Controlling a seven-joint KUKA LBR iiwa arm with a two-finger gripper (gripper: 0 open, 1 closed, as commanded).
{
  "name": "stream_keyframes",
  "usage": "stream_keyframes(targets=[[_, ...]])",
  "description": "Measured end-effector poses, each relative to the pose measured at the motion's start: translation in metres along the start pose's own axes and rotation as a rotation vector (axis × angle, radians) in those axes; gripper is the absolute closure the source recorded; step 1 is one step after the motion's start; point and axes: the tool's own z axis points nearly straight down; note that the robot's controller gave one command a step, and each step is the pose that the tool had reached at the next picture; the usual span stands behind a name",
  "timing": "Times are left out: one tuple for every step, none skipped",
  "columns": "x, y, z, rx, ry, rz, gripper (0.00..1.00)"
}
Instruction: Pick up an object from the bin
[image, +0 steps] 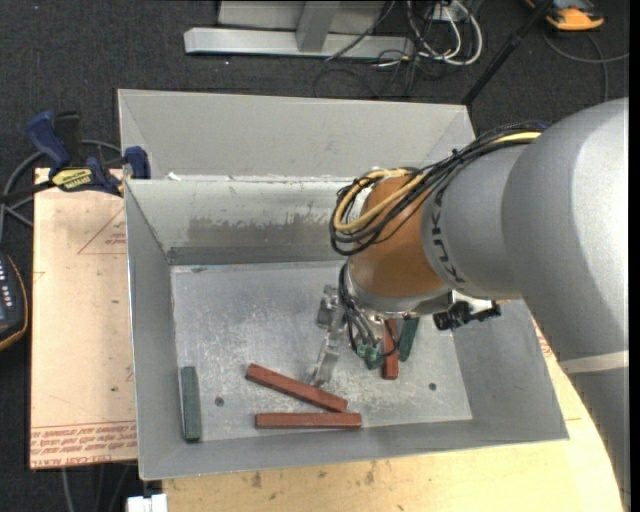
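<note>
My gripper (323, 368) hangs low over the middle of the bin floor, under the orange wrist. Its metal tip comes down just above a red-brown flat stick (295, 388) that lies slanted on the floor. A second red-brown stick (308, 421) lies level along the front wall, just below the first. To the right of the gripper a short red piece (391, 364) and a dark green piece (372, 352) stick out from under the wrist, partly hidden by it.
A grey-green bar (189, 403) lies upright along the left wall near the front corner. The arm and its cables cover the bin's right half. The floor at the back left is bare scuffed metal.
</note>
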Motion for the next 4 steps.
stream_keyframes(targets=[[0.090, 0.060, -0.028, 0.001, 0.006, -0.109, 0.00], [0.093, 0.072, 0.001, 0.005, 0.005, -0.149, 0.00], [0.091, 0.073, -0.003, 0.002, 0.002, -0.149, 1.00], [0.079, 0.097, -0.130, -0.002, -0.006, -0.190, 1.00]])
